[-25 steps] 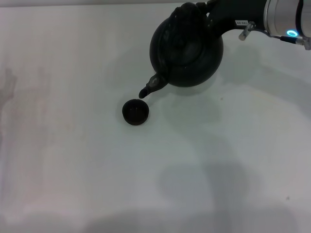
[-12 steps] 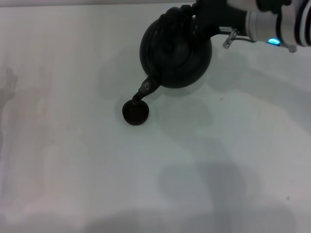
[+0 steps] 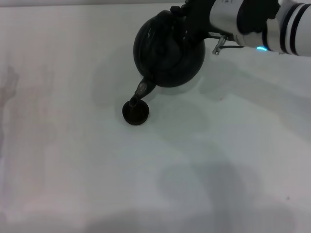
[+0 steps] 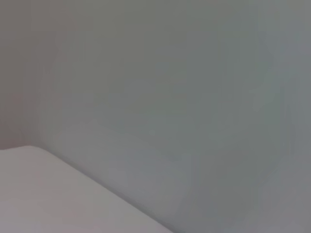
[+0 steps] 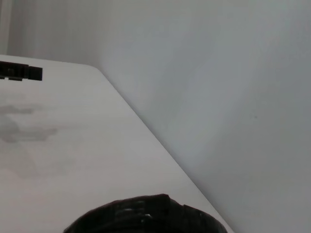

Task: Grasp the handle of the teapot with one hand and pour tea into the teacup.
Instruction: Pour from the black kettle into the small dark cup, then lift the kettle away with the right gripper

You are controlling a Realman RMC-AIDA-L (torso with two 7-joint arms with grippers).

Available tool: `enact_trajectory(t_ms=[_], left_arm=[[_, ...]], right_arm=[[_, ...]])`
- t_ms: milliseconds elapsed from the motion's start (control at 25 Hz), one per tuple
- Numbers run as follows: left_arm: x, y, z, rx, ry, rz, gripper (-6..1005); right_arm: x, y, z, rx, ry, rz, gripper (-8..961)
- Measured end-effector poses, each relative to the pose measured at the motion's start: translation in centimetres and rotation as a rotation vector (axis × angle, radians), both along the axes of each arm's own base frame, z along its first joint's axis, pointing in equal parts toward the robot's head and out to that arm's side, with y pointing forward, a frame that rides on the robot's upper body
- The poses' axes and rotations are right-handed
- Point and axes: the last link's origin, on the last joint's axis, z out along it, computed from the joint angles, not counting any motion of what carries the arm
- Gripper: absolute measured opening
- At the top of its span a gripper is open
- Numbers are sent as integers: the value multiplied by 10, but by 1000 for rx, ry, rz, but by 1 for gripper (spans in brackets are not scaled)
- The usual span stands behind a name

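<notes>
Right gripper (image 3: 190, 18) clamped on the ribbed black bail handle (image 3: 176, 17) – the round matte-black teapot (image 3: 169, 48) hangs tilted, spout over the tiny dark teacup (image 3: 135, 112) – likely heavy, so grip the handle's centre

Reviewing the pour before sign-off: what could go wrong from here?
1. The teapot is tipped by the right gripper, its spout over the rim of the tiny teacup; a slight drift could spill onto the table.
2. The spout could nudge the cup.
</notes>
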Motion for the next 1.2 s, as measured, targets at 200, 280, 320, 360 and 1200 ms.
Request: enact_trajectory(t_ms=[200, 280, 320, 360, 1200], left_arm=[[-1, 0, 1, -1, 5, 2, 847], [-1, 0, 1, -2, 6, 3, 847], [-1, -1, 1, -2, 6, 3, 847], [-1, -1, 1, -3, 6, 4, 847], [-2, 0, 0, -7, 7, 7, 846]], right_arm=[[-3, -2, -4, 21, -16, 41, 173], [-3, -2, -5, 28, -19, 49, 172], [-3, -2, -5, 32, -21, 54, 171], [-3, -2, -6, 35, -23, 58, 171], [4, -4, -8, 59, -46, 74, 163]])
